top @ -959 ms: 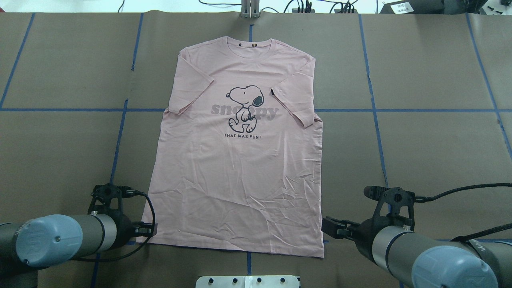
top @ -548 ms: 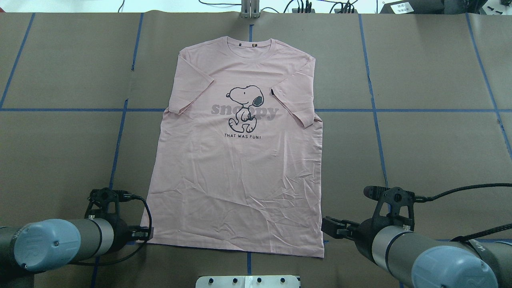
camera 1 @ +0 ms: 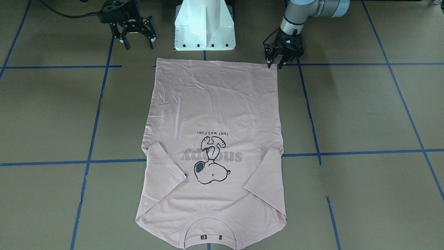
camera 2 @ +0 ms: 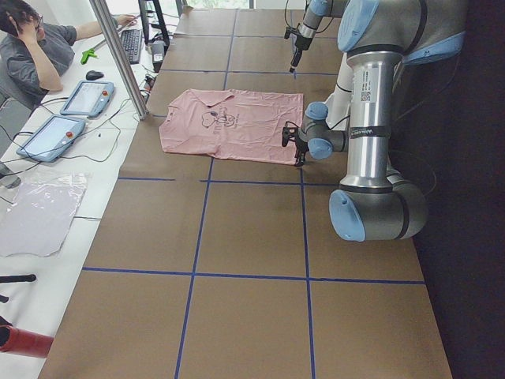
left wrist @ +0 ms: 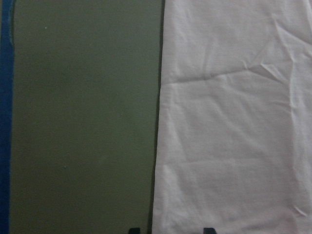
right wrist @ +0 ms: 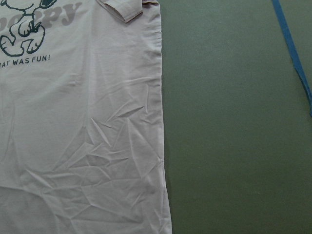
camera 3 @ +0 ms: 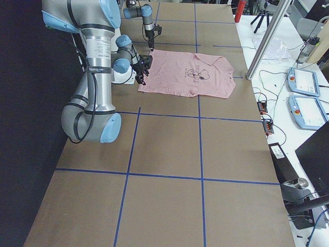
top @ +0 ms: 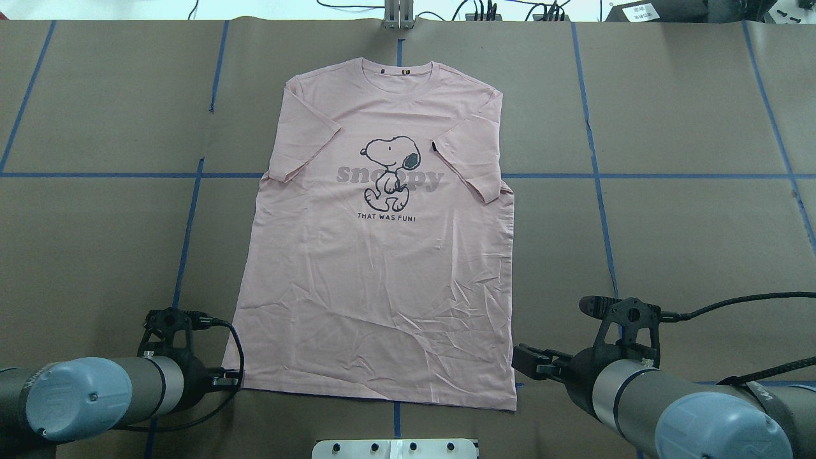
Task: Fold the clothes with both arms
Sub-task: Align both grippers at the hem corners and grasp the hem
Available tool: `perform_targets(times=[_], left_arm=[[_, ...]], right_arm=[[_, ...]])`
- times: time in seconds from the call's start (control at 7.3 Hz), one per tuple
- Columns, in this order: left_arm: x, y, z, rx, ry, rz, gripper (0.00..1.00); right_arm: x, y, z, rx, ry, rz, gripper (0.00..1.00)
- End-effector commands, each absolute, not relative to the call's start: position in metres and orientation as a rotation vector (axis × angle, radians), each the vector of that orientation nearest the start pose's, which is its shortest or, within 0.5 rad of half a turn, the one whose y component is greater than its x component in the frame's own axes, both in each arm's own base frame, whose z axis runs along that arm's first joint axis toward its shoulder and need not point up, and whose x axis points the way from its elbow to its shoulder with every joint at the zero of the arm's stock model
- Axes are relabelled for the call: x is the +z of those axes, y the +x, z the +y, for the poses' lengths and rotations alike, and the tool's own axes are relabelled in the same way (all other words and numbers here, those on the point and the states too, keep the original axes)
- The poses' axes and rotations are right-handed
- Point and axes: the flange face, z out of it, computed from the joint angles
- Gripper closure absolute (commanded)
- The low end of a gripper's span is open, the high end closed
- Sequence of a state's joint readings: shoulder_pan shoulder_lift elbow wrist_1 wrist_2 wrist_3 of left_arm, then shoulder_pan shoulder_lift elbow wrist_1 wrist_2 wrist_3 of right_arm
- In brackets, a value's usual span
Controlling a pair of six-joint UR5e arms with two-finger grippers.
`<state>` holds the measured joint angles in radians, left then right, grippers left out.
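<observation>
At the left, the left end effector (top: 233,380) is set low at the near left corner of the hem (top: 376,392), its jaws a little apart. In the wrist view the shirt's side edge is seen running up between the two fingertips (left wrist: 209,230), so the corner is bracketed but, as judged, not yet pinched.

In the middle of the table (top: 95,242) the T-shirt (top: 382,274) is laid flat, print up, with the collar (top: 405,75) at the far side and the hem toward the robot. Both sleeves (top: 305,143) are turned in over the chest; this is judged to be the only folding done. The body is spread at full length, creased in its lower half.

At the right, the right end effector (top: 517,361) is held wide open, just beside the near right hem corner and clear of the cloth.

Both corner grasps and the folding of the body are judged to be left, so the task is at an early stage.
</observation>
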<state>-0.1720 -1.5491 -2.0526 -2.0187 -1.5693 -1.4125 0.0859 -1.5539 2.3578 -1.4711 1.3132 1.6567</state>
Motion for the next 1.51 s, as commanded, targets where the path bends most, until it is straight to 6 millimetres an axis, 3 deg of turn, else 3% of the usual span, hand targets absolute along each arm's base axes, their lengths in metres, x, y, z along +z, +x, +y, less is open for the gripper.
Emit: perform_targets(times=[0.0, 1.1, 1.37], left_arm=[[0.3966, 0.4522, -0.2132, -0.012, 0.15, 0.894, 0.49], [0.3989, 0.4553, -0.2113, -0.007, 0.145, 0.89, 0.59], [0.4004, 0.4565, -0.2087, -0.002, 0.144, 0.887, 0.89]], right_arm=[[0.2863, -0.4015, -0.1939, 0.276, 0.241, -0.901, 0.0], [0.2863, -0.4045, -0.1933, 0.272, 0.239, -0.901, 0.0], [0.2869, -0.4049, -0.1933, 0.272, 0.239, -0.899, 0.0]])
